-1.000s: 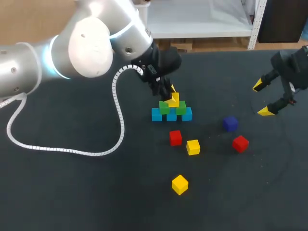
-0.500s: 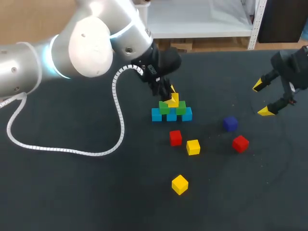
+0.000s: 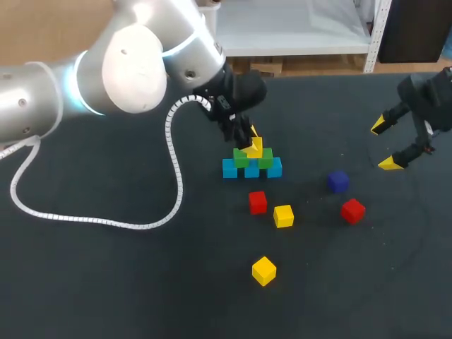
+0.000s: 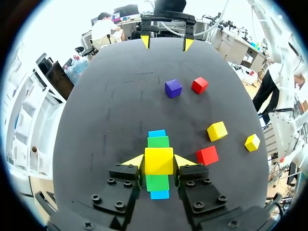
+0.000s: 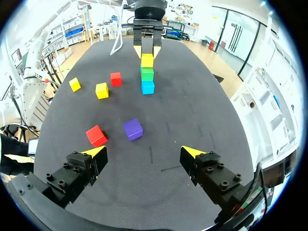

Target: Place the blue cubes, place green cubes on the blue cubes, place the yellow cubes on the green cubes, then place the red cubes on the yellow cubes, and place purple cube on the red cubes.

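Three blue cubes [image 3: 252,169] lie in a row mid-table, with two green cubes [image 3: 265,157] on top of them. A yellow cube [image 3: 255,147] rests over the green pair, and my left gripper [image 3: 248,141] is shut on it. In the left wrist view the yellow cube [image 4: 159,160] fills the gap between both fingers above the green cubes [image 4: 158,142]. Loose on the table are a red cube [image 3: 258,202], two yellow cubes [image 3: 283,215] [image 3: 263,270], a purple cube [image 3: 337,181] and another red cube [image 3: 352,210]. My right gripper [image 3: 385,145] hangs open at the right, holding nothing.
A white coiled cable [image 3: 92,219] from my left arm loops over the table's left half. From the right wrist, the purple cube [image 5: 133,129] and a red cube [image 5: 96,135] lie just ahead of my open right gripper [image 5: 144,154].
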Tool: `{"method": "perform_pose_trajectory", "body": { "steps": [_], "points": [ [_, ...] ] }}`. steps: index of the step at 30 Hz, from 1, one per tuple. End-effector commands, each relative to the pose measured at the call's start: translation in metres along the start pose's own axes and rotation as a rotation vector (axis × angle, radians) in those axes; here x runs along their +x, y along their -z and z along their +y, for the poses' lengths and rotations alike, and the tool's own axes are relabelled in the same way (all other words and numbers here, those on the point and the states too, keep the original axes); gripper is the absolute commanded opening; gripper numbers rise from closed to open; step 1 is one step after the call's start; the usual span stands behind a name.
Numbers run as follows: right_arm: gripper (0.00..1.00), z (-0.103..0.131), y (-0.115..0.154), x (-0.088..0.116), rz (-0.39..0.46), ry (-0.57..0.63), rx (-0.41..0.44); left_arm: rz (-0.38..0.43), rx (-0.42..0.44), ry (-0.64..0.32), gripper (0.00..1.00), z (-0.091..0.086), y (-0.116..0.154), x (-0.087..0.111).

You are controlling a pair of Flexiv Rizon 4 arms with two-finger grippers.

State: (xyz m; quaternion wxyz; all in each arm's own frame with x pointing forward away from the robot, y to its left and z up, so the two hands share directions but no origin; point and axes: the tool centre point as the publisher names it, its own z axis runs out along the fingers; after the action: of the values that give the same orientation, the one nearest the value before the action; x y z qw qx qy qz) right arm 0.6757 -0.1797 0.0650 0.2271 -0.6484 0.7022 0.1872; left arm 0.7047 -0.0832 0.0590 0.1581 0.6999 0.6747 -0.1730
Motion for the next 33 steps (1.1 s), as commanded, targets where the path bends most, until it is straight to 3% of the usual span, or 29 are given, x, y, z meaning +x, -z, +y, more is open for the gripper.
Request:
{"method": "perform_pose_trajectory", "body": {
  "steps": [1,7,20,33],
  "points": [
    [1.00,-0.0002,-0.0001,0.0003,-0.002,0.001,0.000,0.006,0.005,0.001,0.00,0.0032,-0.0006,-0.0008],
    [1.00,-0.0002,-0.0001,0.0003,-0.002,0.001,0.000,0.007,0.005,0.001,0.01,0.0038,-0.0003,0.0001],
    [1.00,-0.0002,-0.0001,0.0003,-0.002,0.001,0.000,0.009,0.009,0.000,0.23,0.0052,-0.0004,0.0003],
    [1.00,-0.0002,-0.0001,0.0003,-0.002,0.001,0.000,0.009,0.009,0.000,0.29,0.0064,-0.0003,0.0000]
  ]
}}
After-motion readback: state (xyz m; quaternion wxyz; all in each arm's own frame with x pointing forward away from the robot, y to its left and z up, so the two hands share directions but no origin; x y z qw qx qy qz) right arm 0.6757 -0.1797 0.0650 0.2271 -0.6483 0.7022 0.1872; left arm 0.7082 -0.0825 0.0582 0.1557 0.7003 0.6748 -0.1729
